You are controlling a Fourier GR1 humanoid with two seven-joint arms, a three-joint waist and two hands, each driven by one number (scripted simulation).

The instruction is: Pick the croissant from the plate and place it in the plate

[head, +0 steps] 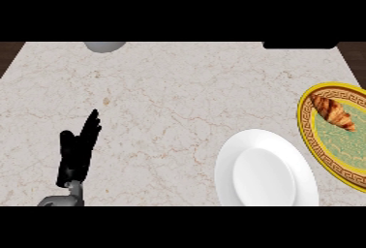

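Observation:
A brown croissant (333,112) lies on a yellow-rimmed green patterned plate (306,127) at the right edge of the counter. A plain white plate (266,170) sits just left of it, near the front edge, with nothing on it. My left hand (77,150) shows at the lower left, fingers straight and pointing up, resting open far from both plates. My right hand does not show in the head view.
A grey rounded object (105,46) sits at the counter's far edge, upper left. A dark object (300,44) lies at the far right edge. The marble counter (172,97) stretches between my left hand and the plates.

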